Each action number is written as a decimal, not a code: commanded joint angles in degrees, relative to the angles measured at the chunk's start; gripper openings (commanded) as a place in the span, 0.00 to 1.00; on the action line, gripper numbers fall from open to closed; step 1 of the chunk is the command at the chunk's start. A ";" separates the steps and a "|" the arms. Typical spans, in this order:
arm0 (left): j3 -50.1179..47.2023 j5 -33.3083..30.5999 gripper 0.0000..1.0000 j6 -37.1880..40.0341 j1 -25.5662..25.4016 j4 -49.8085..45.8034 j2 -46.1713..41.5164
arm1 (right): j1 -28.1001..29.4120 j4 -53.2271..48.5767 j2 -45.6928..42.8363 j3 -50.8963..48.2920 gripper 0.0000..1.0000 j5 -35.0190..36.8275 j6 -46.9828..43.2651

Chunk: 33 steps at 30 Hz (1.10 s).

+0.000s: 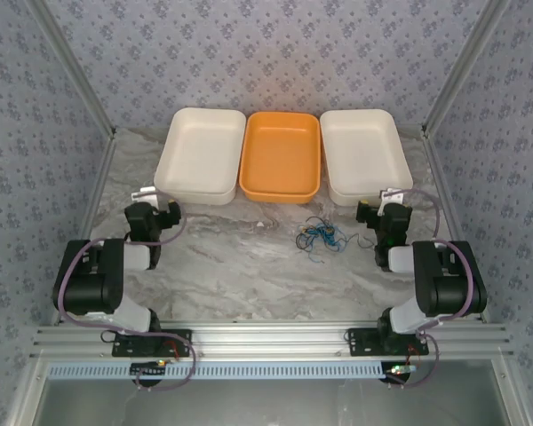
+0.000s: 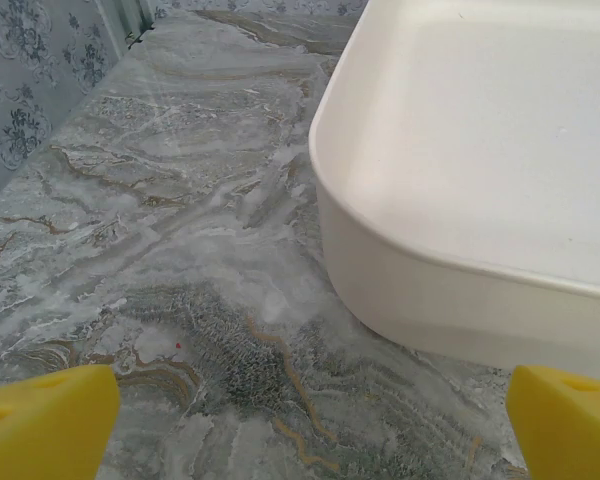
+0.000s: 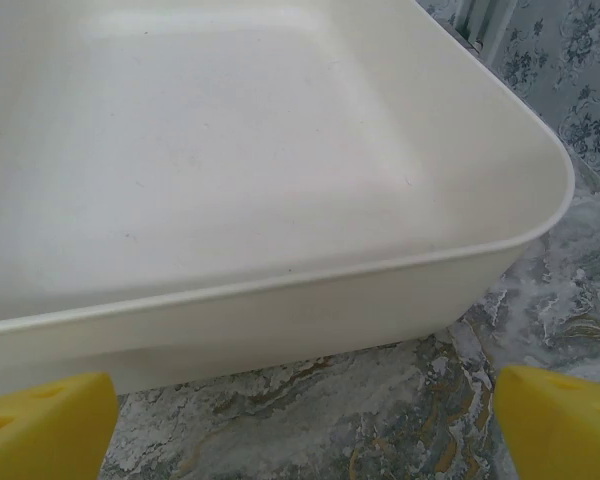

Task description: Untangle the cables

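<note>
The cables (image 1: 319, 236) lie in one small tangle of thin dark and blue-green wires on the marble table, in front of the orange tray and just left of my right arm. My left gripper (image 1: 154, 197) rests near the front left corner of the left white tray, its yellow fingertips (image 2: 45, 420) spread wide with bare marble between them. My right gripper (image 1: 386, 201) stands open close to the front edge of the right white tray, yellow fingertips (image 3: 555, 420) far apart with nothing between them. The tangle sits a short way left of the right gripper.
Three trays stand in a row at the back: a white tray (image 1: 198, 155), an orange tray (image 1: 281, 156) and a second white tray (image 1: 364, 153), all with nothing in them. Patterned walls and metal posts close in the sides. Open marble (image 1: 240, 266) lies between the arms.
</note>
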 commanded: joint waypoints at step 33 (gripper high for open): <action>14.26 4.35 0.99 -6.79 -1.35 -31.72 -21.45 | 0.54 -32.39 -14.28 15.08 0.99 6.39 2.67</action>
